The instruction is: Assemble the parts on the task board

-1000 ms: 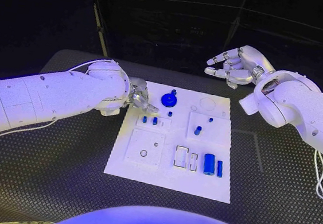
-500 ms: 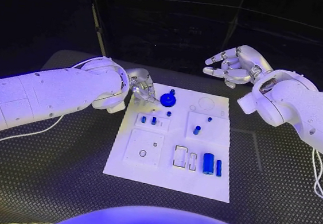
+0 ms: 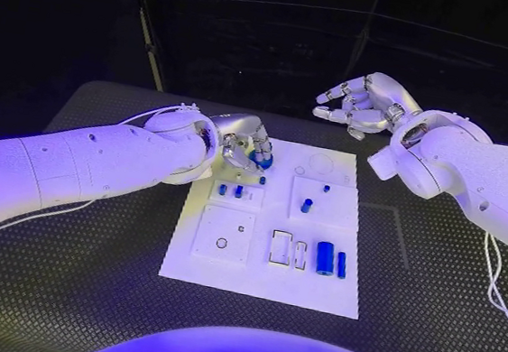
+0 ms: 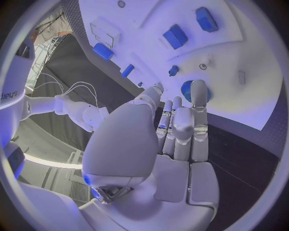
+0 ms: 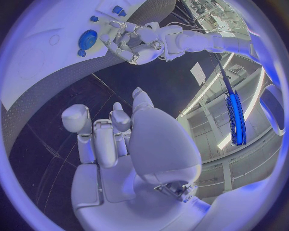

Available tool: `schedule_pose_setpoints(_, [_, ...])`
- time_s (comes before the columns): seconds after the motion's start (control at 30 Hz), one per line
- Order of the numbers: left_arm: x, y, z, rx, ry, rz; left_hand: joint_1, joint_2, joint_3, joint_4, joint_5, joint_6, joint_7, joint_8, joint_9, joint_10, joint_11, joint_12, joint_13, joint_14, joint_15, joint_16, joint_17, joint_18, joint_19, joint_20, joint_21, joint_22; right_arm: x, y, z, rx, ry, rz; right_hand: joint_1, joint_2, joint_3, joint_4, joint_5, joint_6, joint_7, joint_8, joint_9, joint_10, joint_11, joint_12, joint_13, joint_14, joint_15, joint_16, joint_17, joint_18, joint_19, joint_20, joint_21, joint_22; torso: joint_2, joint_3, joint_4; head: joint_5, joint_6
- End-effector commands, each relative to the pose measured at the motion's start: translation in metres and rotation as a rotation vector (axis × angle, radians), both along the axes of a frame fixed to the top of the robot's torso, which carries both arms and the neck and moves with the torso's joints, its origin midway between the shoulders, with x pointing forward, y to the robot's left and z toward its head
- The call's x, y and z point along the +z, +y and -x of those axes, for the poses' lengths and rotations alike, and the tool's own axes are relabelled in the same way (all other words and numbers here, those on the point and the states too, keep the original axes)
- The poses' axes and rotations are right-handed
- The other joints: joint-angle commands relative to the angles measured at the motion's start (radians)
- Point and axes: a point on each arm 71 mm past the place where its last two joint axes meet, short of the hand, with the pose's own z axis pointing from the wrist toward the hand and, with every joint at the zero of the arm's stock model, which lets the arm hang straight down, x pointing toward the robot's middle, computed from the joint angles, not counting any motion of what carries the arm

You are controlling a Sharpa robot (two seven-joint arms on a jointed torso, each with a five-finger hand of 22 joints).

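Task board (image 3: 264,260) lies flat on your counter (image 3: 76,293), under the left hand (image 3: 244,142), whose fingers hang apart over the round blue part (image 4: 188,90), likely lining up a grasp. Right hand (image 3: 361,102) hovers beyond the board, curled, empty.

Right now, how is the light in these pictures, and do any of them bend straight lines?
Head view: blue-violet light on the white board, dark background, edges straight. Left wrist view: the board's edge curves behind the left hand. Right wrist view: bright strip lights, bowed lines around the right hand.
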Motion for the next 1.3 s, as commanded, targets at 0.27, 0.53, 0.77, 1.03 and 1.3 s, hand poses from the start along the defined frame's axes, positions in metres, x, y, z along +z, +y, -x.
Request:
schedule_pose_setpoints(0.27, [-0.008,-0.016,-0.001,-0.137,-0.057,-0.178,0.006,0.012,-0.044,-0.008,0.0,0.04,-0.009,-0.04,-0.042,0.022,-0.006,-0.033,-0.053,0.067,-0.006,0.157,0.151,-0.038,0.13,-0.008,0.232,0.212,0.001,0.004,0.001,0.018,-0.006,0.001,0.003,0.008,-0.006,0.002,0.003,0.0,-0.004,0.003,-0.001,-0.002,-0.004,-0.002,-0.001,0.053,-0.006,-0.005,0.041,0.013,-0.005,-0.002,-0.005,-0.002,-0.001,-0.0003,0.0002,-0.003,-0.001])
schedule_pose_setpoints(0.53, [-0.013,-0.024,-0.002,-0.151,-0.036,-0.218,0.012,0.02,-0.049,-0.011,0.001,0.054,-0.014,-0.046,-0.05,0.031,-0.009,-0.04,-0.065,0.07,-0.011,0.154,0.134,-0.045,0.151,-0.012,0.271,0.248,0.001,0.005,0.001,0.02,-0.006,0.001,0.003,0.008,-0.006,0.002,0.003,0.0,-0.004,0.003,-0.001,-0.002,-0.004,-0.002,-0.001,0.053,-0.006,-0.005,0.041,0.013,-0.005,-0.002,-0.005,-0.002,-0.001,0.0,0.0006,-0.006,-0.002])
schedule_pose_setpoints(0.77, [-0.017,-0.027,-0.003,-0.155,-0.023,-0.252,0.023,0.032,-0.043,-0.014,0.002,0.074,-0.017,-0.047,-0.056,0.049,-0.011,-0.043,-0.074,0.072,-0.012,0.155,0.128,-0.048,0.16,-0.014,0.288,0.265,0.001,0.005,0.001,0.02,-0.005,0.001,0.003,0.008,-0.006,0.002,0.003,0.0,-0.004,0.003,-0.001,-0.002,-0.004,-0.002,-0.001,0.053,-0.006,-0.005,0.041,0.013,-0.005,-0.002,-0.005,-0.002,-0.001,0.0007,0.0016,-0.008,-0.003])
schedule_pose_setpoints(1.03, [-0.02,-0.031,-0.004,-0.167,-0.011,-0.277,0.039,0.049,-0.022,-0.018,0.003,0.103,-0.025,-0.05,-0.062,0.076,-0.015,-0.053,-0.088,0.072,-0.015,0.158,0.123,-0.05,0.163,-0.017,0.3,0.28,0.001,0.007,0.0,0.023,-0.005,0.0,0.003,0.01,-0.006,0.002,0.004,0.0,-0.004,0.004,-0.001,-0.001,-0.004,-0.001,0.001,0.053,-0.007,-0.005,0.042,0.013,-0.004,-0.002,-0.005,-0.001,-0.001,0.0007,0.0011,-0.01,-0.004])
schedule_pose_setpoints(1.3, [-0.024,-0.034,-0.005,-0.175,0.005,-0.288,0.051,0.057,0.006,-0.019,0.001,0.122,-0.03,-0.059,-0.071,0.098,-0.021,-0.072,-0.103,0.071,-0.02,0.161,0.119,-0.052,0.164,-0.021,0.31,0.294,0.0,0.008,0.0,0.026,-0.002,0.001,0.003,0.01,-0.006,0.002,0.004,0.0,-0.004,0.004,-0.001,-0.001,-0.004,-0.001,0.001,0.053,-0.007,-0.005,0.042,0.013,-0.004,-0.002,-0.005,-0.001,-0.002,0.0006,0.0019,-0.009,-0.006])
